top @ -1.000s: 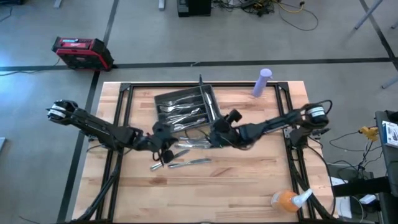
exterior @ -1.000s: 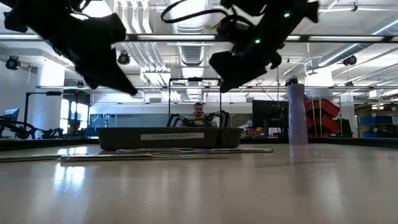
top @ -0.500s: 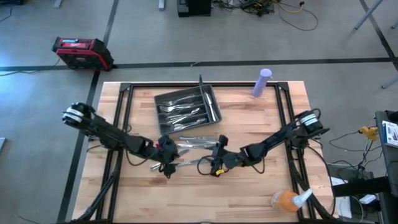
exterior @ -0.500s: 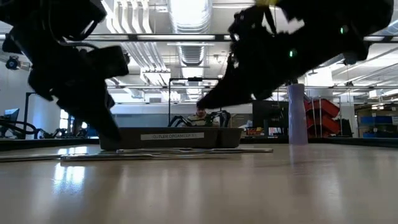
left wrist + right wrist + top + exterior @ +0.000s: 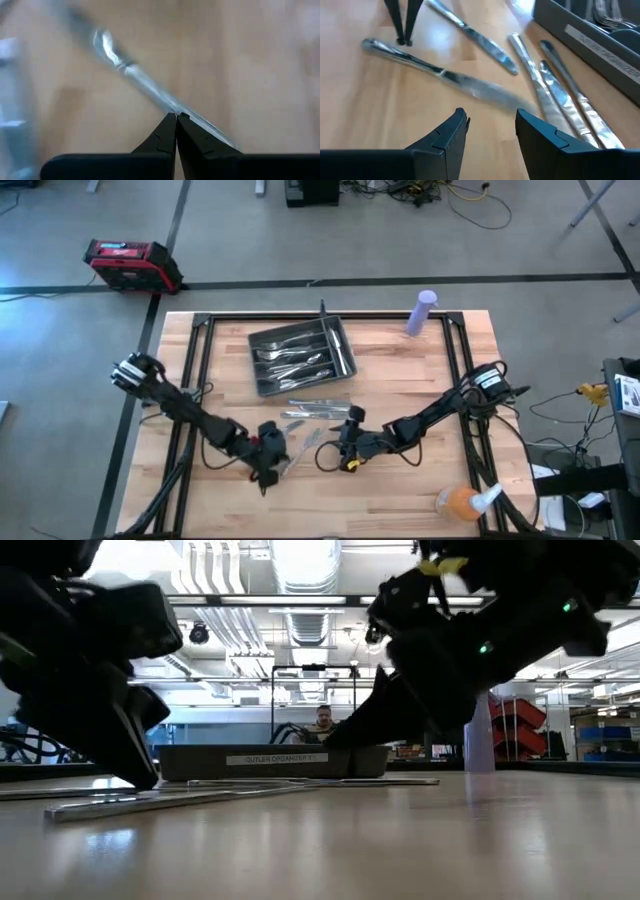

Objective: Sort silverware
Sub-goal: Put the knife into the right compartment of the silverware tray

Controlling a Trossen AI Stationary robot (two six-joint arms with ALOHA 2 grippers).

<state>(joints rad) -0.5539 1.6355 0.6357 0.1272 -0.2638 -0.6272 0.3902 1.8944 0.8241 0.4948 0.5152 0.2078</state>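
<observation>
Silver knife (image 5: 150,90) now sits beside the lowered left gripper (image 5: 176,119); right gripper (image 5: 490,122), higher above the table, gapes wide.

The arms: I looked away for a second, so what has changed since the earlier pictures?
Both arms swung from beside the tray toward the table's near side. The left gripper came down and now is shut beside a knife lying on the wood; the right gripper, open, dropped low facing that same knife. The tray and the purple bottle kept their places.
</observation>
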